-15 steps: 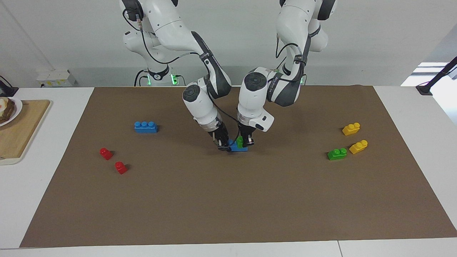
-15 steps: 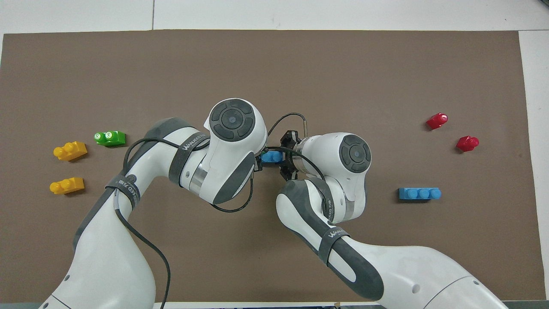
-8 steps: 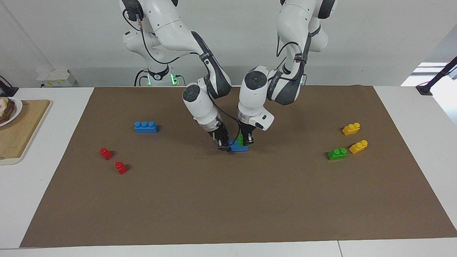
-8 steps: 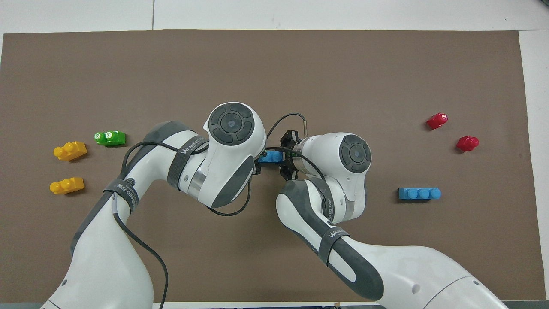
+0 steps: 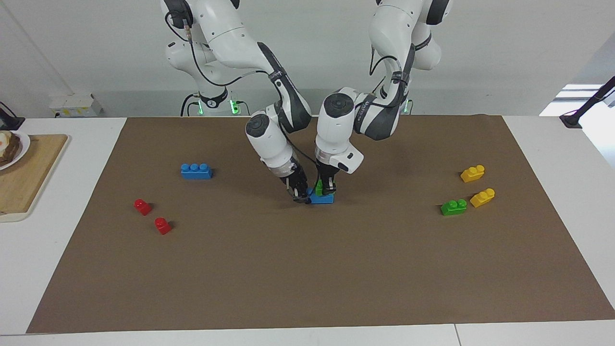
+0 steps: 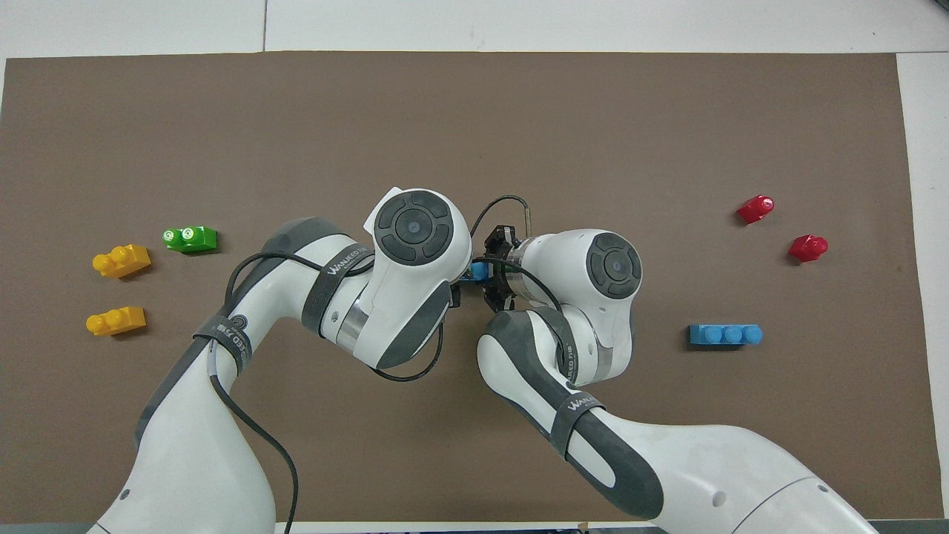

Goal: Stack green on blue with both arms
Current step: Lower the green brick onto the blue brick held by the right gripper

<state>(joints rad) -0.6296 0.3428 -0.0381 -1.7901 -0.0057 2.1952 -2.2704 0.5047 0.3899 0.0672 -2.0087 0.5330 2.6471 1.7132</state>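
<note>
While my left gripper (image 5: pixel 327 189) pinches the light, stiff green brick (image 5: pixel 319 187) by its slick sides, my right gripper (image 5: pixel 301 196) clamps the blue brick (image 5: pixel 321 199) end.

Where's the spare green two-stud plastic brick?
The small green two-stud plastic brick sits on the mat toward the left arm's end, beside two yellow bricks.

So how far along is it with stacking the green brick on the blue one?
Nearly done. Both bricks are already at mid-mat: the right gripper holds the blue brick on the mat, and the left gripper holds the green brick on top of it. Seating looks under way; letting go and pulling both arms back remain.
</note>
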